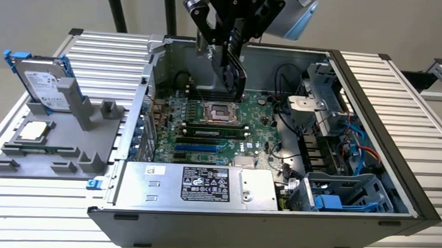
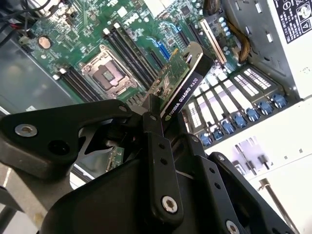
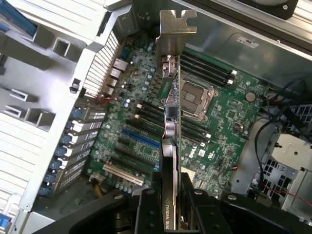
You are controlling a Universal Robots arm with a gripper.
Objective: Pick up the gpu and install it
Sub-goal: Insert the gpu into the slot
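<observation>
Flat green gpu (image 3: 171,112) card with black shroud, gripped end hidden by black jaws pinching it, held above green motherboard (image 1: 177,114) inside open grey case (image 1: 202,228), long axis roughly level, silver bracket at one end

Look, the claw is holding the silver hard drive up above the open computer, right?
Not quite. The claw holds the gpu, not the hard drive, above the open computer. In the exterior view the hard drive stands in the grey rack beside the computer.
</observation>
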